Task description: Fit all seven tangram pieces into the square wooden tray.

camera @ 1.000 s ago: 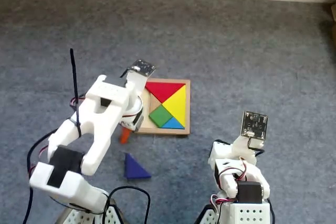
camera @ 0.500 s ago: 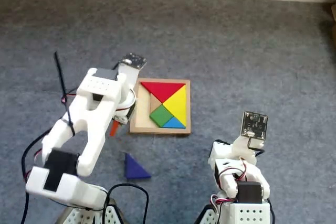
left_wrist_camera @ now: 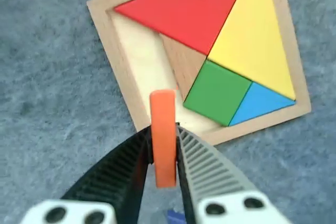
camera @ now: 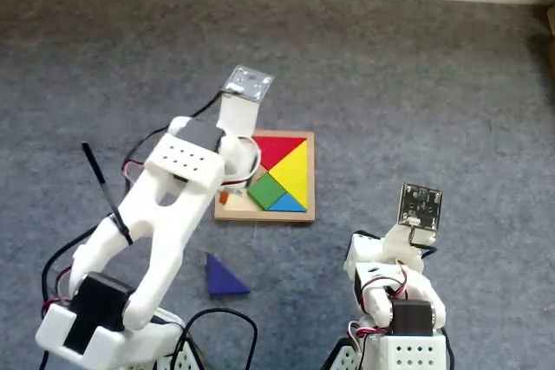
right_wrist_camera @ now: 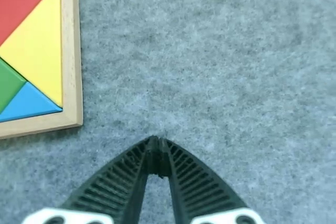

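The left gripper (left_wrist_camera: 163,131) pinches an orange tangram piece (left_wrist_camera: 163,109) edge-on between its two ribbed fingers, the piece's free end poking out over the bare strip along one side of the square wooden tray (left_wrist_camera: 116,51). Whether the piece touches the tray floor cannot be made out. Five pieces lie flat in the tray: a red large triangle (left_wrist_camera: 189,9), a yellow large triangle (left_wrist_camera: 257,45), a green square (left_wrist_camera: 216,92), a light blue small triangle (left_wrist_camera: 257,103) and a wood-brown piece (left_wrist_camera: 184,69) wedged between the red and the green. A seventh piece, a dark blue triangle (camera: 224,276), sits on the grey carpet (camera: 434,75) apart from the tray, off the corner nearest the left arm's base. From above, the left arm (camera: 165,214) covers the tray's bare side and nearly all of the orange piece, and the piece's held end is hidden between the fingers. The right gripper (right_wrist_camera: 156,162) hangs over the carpet beside the tray's blue corner, its fingers pressed together on nothing.
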Robot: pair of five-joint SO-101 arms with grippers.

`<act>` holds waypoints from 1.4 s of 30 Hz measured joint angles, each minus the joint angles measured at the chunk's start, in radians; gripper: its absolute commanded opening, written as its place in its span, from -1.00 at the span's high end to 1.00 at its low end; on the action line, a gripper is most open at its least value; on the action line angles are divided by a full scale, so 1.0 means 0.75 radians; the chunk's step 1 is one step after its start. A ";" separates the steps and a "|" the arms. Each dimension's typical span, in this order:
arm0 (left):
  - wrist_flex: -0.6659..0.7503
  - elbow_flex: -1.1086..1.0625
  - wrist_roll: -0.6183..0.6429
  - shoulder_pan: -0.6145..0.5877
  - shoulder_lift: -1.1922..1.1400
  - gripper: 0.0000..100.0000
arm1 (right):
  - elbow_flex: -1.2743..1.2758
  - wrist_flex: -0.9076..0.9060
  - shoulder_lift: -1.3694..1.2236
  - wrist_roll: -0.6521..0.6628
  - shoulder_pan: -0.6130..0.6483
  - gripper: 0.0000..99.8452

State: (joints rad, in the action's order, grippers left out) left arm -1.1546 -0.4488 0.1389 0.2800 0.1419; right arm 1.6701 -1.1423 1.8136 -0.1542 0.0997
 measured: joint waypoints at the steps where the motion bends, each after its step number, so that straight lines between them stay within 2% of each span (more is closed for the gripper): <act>1: 0.027 0.000 0.023 0.010 0.000 0.90 | 0.000 0.000 0.000 0.000 0.000 0.98; 9: 0.211 0.049 0.094 0.037 -0.168 0.89 | 0.000 0.000 0.000 0.000 0.000 0.98; 12: 0.254 0.106 0.094 0.033 -0.284 0.78 | 0.000 0.000 0.000 0.000 0.000 0.98; 18: 0.260 0.221 0.160 0.033 -0.436 0.59 | 0.000 0.000 0.000 0.000 0.000 0.98; 29: 0.266 0.231 0.196 -0.123 -0.473 0.59 | 0.000 0.000 0.000 0.000 0.000 0.98; 37: 0.264 0.235 0.196 -0.125 -0.473 0.59 | 0.000 0.000 0.000 0.000 0.000 0.98; 42: 0.170 0.319 0.166 -0.090 -0.483 0.59 | 0.000 0.000 0.000 0.000 0.000 0.98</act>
State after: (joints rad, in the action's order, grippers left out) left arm -1.0273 -0.2094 0.2631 0.2125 -0.2202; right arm 1.6701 -1.1423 1.8136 -0.1542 0.0997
